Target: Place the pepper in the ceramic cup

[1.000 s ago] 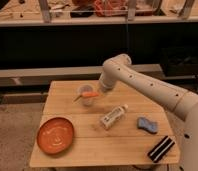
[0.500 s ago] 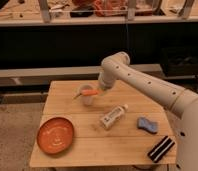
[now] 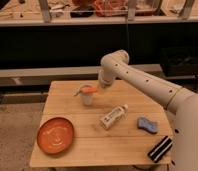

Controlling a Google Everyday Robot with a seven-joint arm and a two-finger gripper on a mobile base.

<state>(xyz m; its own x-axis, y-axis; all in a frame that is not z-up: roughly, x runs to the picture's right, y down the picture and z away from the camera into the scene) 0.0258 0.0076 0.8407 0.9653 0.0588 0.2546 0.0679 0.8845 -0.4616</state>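
Barely any movement over the last second: still pinching the thick end of the pepper with the fingers pressed together. Sticking out leftward from the fingers, lying level just over the rim of the cup, stem past its far side. Not in yet; probably needs tipping or letting go. Hard to tell whether resting on the rim; fingertips blurred into the arm.

Cam high, front, table wide.
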